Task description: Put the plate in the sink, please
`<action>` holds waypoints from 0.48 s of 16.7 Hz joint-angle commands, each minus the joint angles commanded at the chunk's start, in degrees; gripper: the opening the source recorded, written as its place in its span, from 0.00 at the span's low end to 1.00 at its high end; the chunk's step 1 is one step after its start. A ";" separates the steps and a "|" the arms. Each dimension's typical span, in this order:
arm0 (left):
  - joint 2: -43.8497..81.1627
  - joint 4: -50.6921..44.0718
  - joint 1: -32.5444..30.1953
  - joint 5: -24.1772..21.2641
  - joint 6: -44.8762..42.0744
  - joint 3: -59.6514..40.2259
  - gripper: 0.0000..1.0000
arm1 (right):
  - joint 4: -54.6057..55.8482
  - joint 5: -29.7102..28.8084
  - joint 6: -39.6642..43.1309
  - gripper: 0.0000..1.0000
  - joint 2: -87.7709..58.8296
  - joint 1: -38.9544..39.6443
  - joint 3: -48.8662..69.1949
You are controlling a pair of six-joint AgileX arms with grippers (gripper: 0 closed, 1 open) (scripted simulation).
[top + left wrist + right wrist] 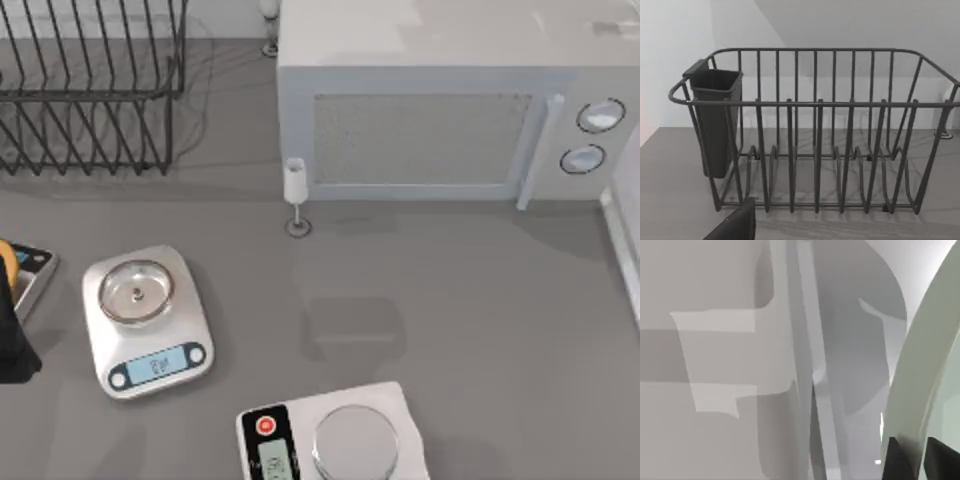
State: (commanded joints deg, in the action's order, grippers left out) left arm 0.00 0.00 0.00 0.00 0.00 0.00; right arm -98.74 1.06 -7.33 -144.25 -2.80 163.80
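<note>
Grey worktop (pixel 450 300).
- Boxy white-grey microwave (pixel 450 100) at the back right corner.
- Dark wire dish rack (pixel 90 90), back left corner. A dark cutlery cup (pixel 715 120) hangs on 1 end.
- Large round pale mint-green plate (pixel 925 365), seen edge-on from the right wrist. The right gripper (pixel 920 452) is clamped on its rim, with 1 dark finger (pixel 897 460) on each face and the gap only as wide as the rim. Where the plate sits over the worktop I cannot tell.
- Thin straight white sink rim (pixel 622 240) at the right edge.
- 3 kitchen scales: a silver one (pixel 145 320) near the left edge, a white one (pixel 335 440) at the front edge and one partly in view at the left edge.
- Small white stemmed glass (pixel 296 195) by the microwave's front left corner.
- Left arm (pixel 15 340) is parked at the left edge.
</note>
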 joint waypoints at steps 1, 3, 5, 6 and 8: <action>0.00 0.00 0.00 0.00 0.00 0.00 1.00 | -0.43 -0.36 3.26 0.00 -3.34 -0.78 0.87; 0.00 0.00 0.00 0.00 0.00 0.00 1.00 | -1.22 -1.08 8.01 0.00 -8.18 -1.65 1.79; 0.00 0.00 0.00 0.00 0.00 0.00 1.00 | -1.74 -1.56 10.38 0.00 -10.62 -1.91 2.06; 0.00 0.00 0.00 0.00 0.00 0.00 1.00 | -1.80 -1.62 10.65 0.00 -10.89 -1.93 2.08; 0.00 0.00 0.00 0.00 0.00 0.00 1.00 | -1.80 -1.62 10.65 0.00 -10.89 -1.93 2.08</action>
State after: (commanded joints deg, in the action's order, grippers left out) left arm 0.00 0.00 0.00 0.00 0.00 0.00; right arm -100.54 -0.56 3.32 -155.14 -4.73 165.88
